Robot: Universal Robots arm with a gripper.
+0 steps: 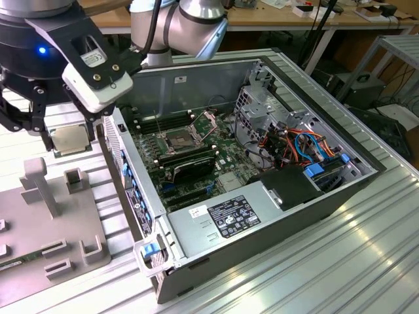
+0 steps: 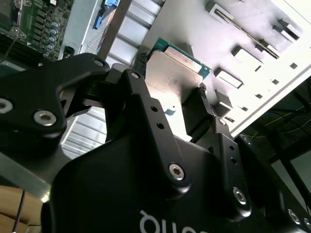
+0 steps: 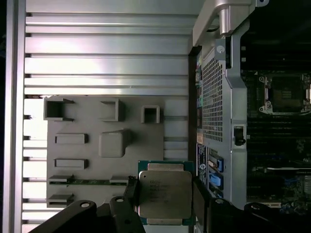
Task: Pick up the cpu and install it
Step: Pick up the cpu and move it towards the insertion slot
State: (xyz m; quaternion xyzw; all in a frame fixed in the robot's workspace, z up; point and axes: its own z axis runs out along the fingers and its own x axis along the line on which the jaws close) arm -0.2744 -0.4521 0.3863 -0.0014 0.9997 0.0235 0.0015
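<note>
The cpu (image 1: 69, 139) is a small square chip with a silvery-tan face and a green rim. My gripper (image 1: 67, 141) is shut on it, one black finger on each side. It hangs above the ribbed table at the exterior view's left, just outside the open computer case (image 1: 275, 216). Both wrist views show the cpu (image 3: 164, 193) (image 2: 177, 73) flat between the fingers (image 3: 130, 188) (image 2: 141, 87). The metal-framed socket (image 1: 180, 139) (image 3: 284, 93) sits on the motherboard inside the case, apart from the gripper.
A grey fixture plate (image 1: 59, 229) (image 3: 97, 160) with raised holders lies under and beside the gripper. The case's side wall (image 1: 127, 176) stands between the gripper and the motherboard. Memory sticks (image 1: 190, 163), cables (image 1: 294, 144) and a power supply (image 1: 229, 219) fill the case.
</note>
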